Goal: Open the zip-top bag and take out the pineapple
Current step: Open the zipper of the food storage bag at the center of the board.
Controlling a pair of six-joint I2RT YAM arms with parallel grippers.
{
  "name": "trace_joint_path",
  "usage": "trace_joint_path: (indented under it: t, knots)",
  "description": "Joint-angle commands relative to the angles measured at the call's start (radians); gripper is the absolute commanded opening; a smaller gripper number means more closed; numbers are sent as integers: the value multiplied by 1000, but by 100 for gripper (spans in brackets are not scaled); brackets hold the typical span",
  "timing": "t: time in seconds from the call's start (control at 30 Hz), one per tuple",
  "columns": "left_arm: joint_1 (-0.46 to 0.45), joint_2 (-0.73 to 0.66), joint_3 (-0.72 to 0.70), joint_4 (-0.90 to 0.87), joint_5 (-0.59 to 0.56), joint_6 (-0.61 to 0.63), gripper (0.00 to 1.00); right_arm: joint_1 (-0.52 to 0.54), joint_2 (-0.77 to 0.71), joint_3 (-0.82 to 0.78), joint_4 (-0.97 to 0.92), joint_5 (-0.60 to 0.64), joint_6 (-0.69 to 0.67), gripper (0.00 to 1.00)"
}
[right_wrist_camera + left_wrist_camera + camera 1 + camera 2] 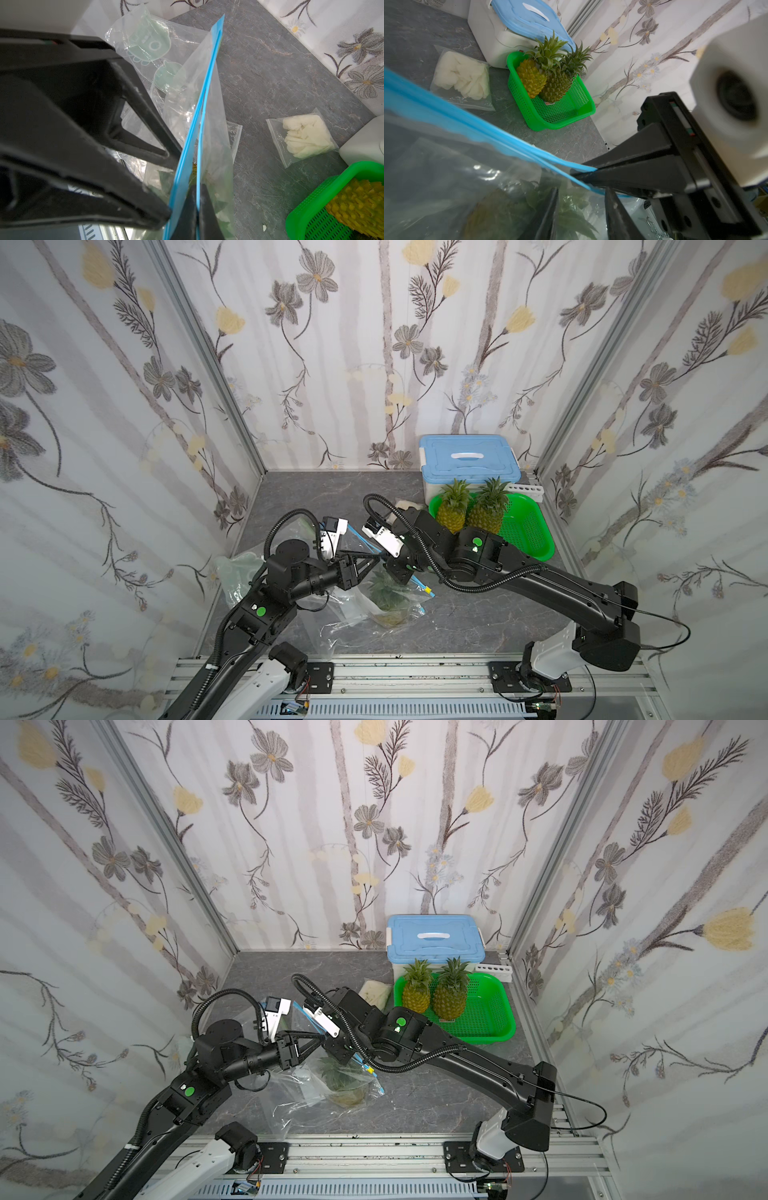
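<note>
The right gripper [198, 193] pinches one blue lip of the zip-top bag [209, 135], holding its mouth up; the left gripper [581, 199] stands part-open beside the other lip (presumably to pull them apart). The pineapple [388, 593] sits inside, on the table [457, 614].

Through the creased film of the zip-top bag [446, 166] I make out the pineapple [492, 214] only as a dim blur. The right wrist view cuts the right gripper [199, 188] off at 6 o'clock; in both top views its own wrist covers the fingertips. White rack [527, 489], 2 o'clock on the table [457, 626]: too small for me to identify. Bag of green pieces [235, 572], 9 o'clock: half hidden behind the left arm [249, 614].
</note>
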Motion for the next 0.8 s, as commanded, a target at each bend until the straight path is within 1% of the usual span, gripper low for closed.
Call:
trace_joint_path:
  t: [0.0, 0.07, 0.13, 0.17, 0.33, 0.4, 0.43, 0.47, 0.6, 0.63, 0.67, 0.77]
  knots:
    - [-20, 7, 32, -62, -116, 54, 43, 2, 0, 15, 30, 16, 2, 5]
    - [-23, 5, 40, -77, -150, 55, 47, 3, 0, 18, 31, 14, -1, 4]
    - [-24, 2, 44, -75, -164, 53, 54, 5, -1, 20, 32, 16, -3, 3]
    - [-24, 1, 45, -67, -167, 50, 55, 6, 0, 20, 32, 17, -3, 3]
    - [-25, 17, 36, -35, -204, 32, 56, 16, -2, 19, 31, 18, -10, 2]
    - [-25, 36, 34, -17, -206, 22, 54, 23, -4, 19, 31, 24, -13, 2]
    - [-25, 45, 33, -6, -206, 18, 52, 26, -4, 19, 31, 24, -16, 2]
    - [-25, 54, 31, 5, -206, 15, 47, 29, -6, 19, 31, 28, -16, 2]
    - [-25, 72, 28, 31, -220, 0, 13, 32, -14, 20, 32, 45, -17, 2]
    - [-26, 69, 27, 33, -225, -2, 5, 32, -16, 22, 31, 52, -17, 2]
    - [-24, 62, 26, 31, -232, -7, 0, 32, -18, 23, 29, 65, -18, 2]
    - [-27, 20, 25, 13, -242, -19, 0, 31, -24, 23, 23, 137, -12, 1]
